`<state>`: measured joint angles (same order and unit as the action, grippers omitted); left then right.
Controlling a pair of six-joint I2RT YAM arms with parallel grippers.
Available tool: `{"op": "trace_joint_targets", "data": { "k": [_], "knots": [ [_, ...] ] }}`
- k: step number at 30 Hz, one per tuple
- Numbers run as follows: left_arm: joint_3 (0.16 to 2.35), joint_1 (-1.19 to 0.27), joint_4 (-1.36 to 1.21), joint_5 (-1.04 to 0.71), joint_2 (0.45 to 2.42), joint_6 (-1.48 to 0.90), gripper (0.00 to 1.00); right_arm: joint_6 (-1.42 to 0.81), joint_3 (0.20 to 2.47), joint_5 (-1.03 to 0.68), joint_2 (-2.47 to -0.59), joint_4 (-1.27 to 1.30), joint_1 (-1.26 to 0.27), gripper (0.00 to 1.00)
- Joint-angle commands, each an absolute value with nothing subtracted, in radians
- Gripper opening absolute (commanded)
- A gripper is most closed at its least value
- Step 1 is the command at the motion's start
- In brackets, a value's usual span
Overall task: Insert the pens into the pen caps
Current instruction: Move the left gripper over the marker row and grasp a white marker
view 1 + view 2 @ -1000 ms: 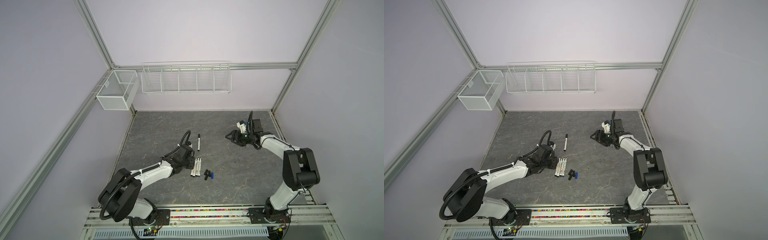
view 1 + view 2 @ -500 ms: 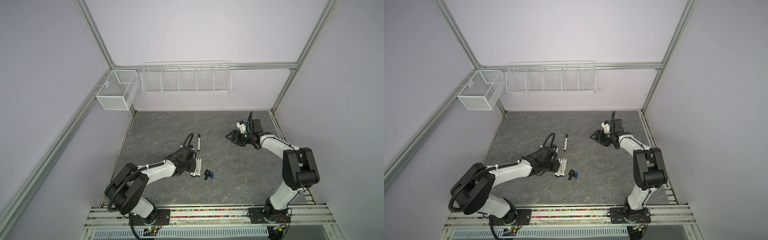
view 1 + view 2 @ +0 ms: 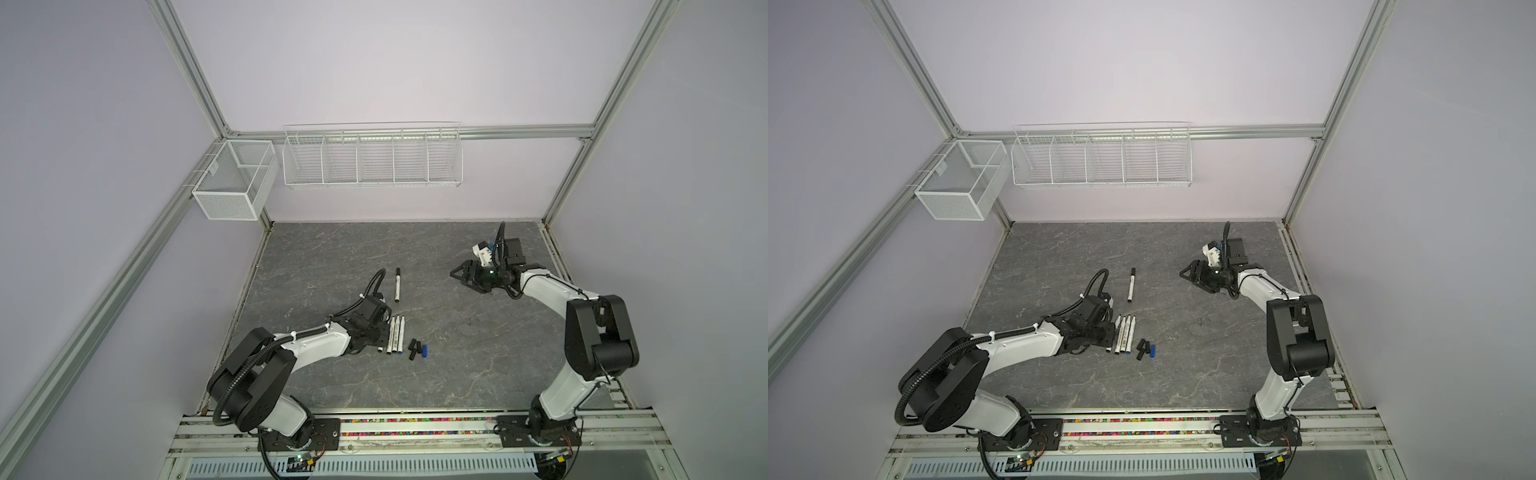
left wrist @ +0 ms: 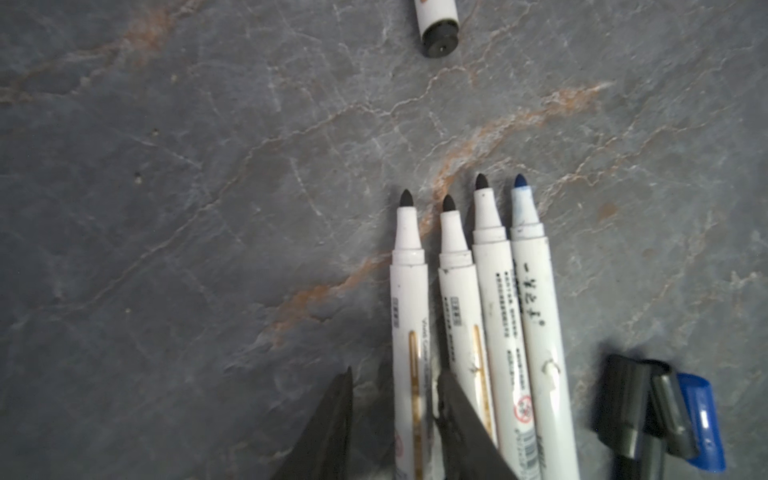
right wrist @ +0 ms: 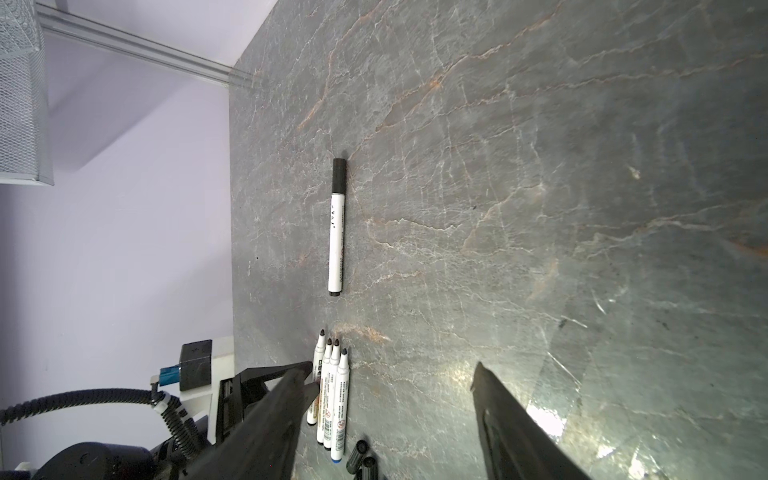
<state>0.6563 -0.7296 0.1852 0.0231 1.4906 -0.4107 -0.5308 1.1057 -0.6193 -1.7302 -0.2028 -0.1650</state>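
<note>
Several uncapped pens lie side by side on the grey mat, tips pointing to the back. A capped pen lies alone behind them. Loose black pen caps and a blue cap sit just right of the row. My left gripper is low over the row and open. Its jaws straddle the leftmost pen, with a gap on the outer side. The blue-tipped pen is outermost on the far side of the row. My right gripper hovers open and empty at the back right.
A white wire basket hangs on the back wall and a mesh box on the left wall, well above the mat. The aluminium frame rail runs along the front edge. Bare mat lies between the caps and the right arm.
My left gripper has shifted a little toward the front and come down onto the leftmost pen, its jaws narrowing slightly. The right arm has not moved.
</note>
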Motion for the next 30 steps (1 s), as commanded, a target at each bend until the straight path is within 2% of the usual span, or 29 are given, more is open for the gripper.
{"op": "trace_joint_targets", "data": {
  "k": [1, 6, 13, 17, 18, 20, 21, 27, 30],
  "knots": [
    [0.637, -0.735, 0.237, 0.044, 1.478, -0.425, 0.35, -0.523, 1.095, -0.635, -1.734, -0.186, -0.161, 0.68],
    [0.658, -0.736, 0.289, 0.078, 1.503, -0.438, 0.3, -0.524, 1.098, -0.635, -1.733, -0.186, -0.161, 0.67],
    [0.764, -0.792, 0.508, 0.256, 1.571, -0.48, 0.23, -0.521, 1.092, -0.619, -1.726, -0.19, -0.155, 0.68],
    [0.806, -0.816, 0.565, 0.277, 1.642, -0.482, 0.2, -0.523, 1.094, -0.616, -1.729, -0.19, -0.152, 0.67],
    [0.811, -0.816, 0.567, 0.276, 1.658, -0.486, 0.18, -0.524, 1.094, -0.616, -1.728, -0.189, -0.152, 0.67],
    [0.824, -0.816, 0.561, 0.271, 1.689, -0.492, 0.03, -0.523, 1.094, -0.616, -1.725, -0.19, -0.152, 0.67],
    [0.832, -0.816, 0.556, 0.263, 1.698, -0.489, 0.0, -0.521, 1.094, -0.615, -1.722, -0.192, -0.152, 0.67],
    [0.906, -0.791, 0.48, 0.149, 1.66, -0.414, 0.0, -0.492, 1.095, -0.598, -1.689, -0.216, -0.15, 0.67],
    [0.944, -0.747, 0.401, 0.028, 1.604, -0.35, 0.0, -0.482, 1.092, -0.609, -1.667, -0.207, -0.151, 0.67]
  ]
}}
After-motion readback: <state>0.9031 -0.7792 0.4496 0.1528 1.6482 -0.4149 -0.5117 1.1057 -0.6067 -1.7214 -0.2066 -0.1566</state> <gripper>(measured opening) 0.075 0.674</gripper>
